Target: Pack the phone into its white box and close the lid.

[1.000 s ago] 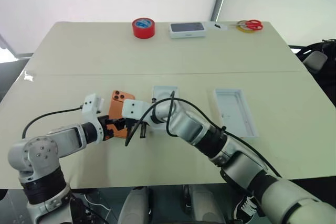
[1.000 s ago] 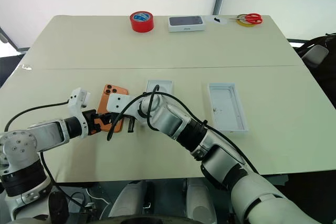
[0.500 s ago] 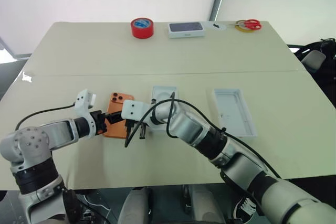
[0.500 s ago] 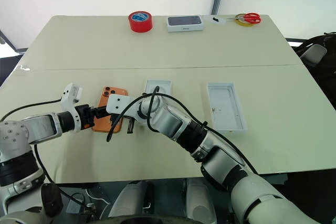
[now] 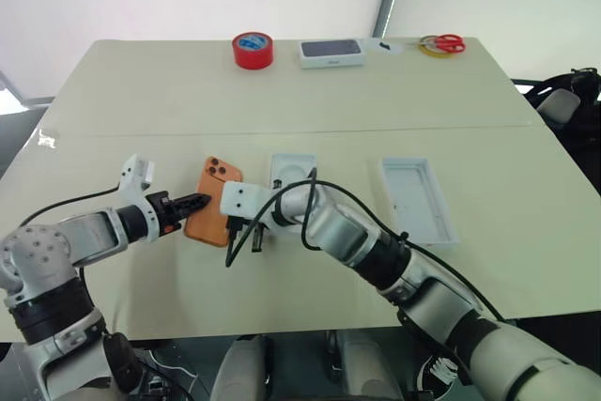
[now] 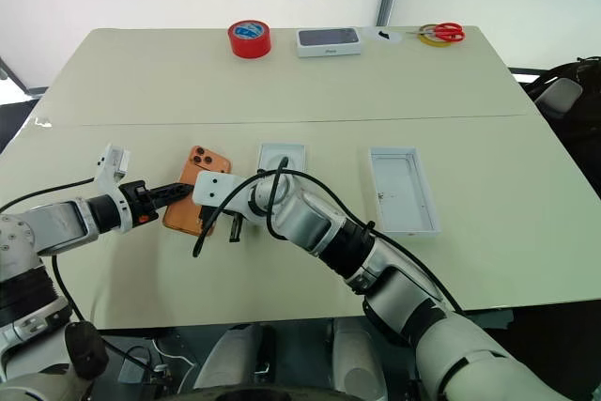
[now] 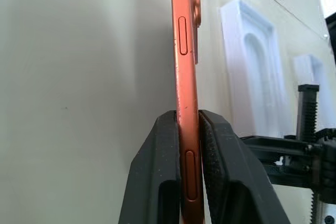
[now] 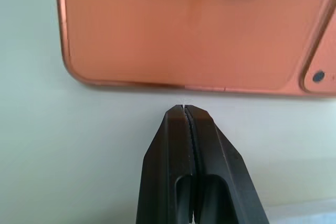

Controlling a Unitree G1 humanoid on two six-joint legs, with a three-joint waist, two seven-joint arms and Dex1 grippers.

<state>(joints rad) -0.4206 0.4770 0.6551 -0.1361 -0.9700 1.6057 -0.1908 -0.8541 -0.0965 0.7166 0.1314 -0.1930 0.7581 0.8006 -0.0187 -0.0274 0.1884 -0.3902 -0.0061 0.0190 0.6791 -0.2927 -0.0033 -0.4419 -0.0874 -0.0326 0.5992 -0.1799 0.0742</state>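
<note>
The orange phone is back up near the table's middle-left, its lenses at the far end. My left gripper is shut on the phone's left long edge; the left wrist view shows that edge clamped between the two fingers. My right gripper is shut with nothing in it, its tips just short of the phone's other long edge. The white box's lid lies to the right, pale inside with a small dark mark. The lid is hollow side up.
The open white box with an oval recess lies just right of the phone. At the table's far edge are a red tape roll, a white box with a dark top and scissors.
My left gripper was open around the phone's left edge and has now shut on it. The phone has turned slightly. The right arm has not moved.
</note>
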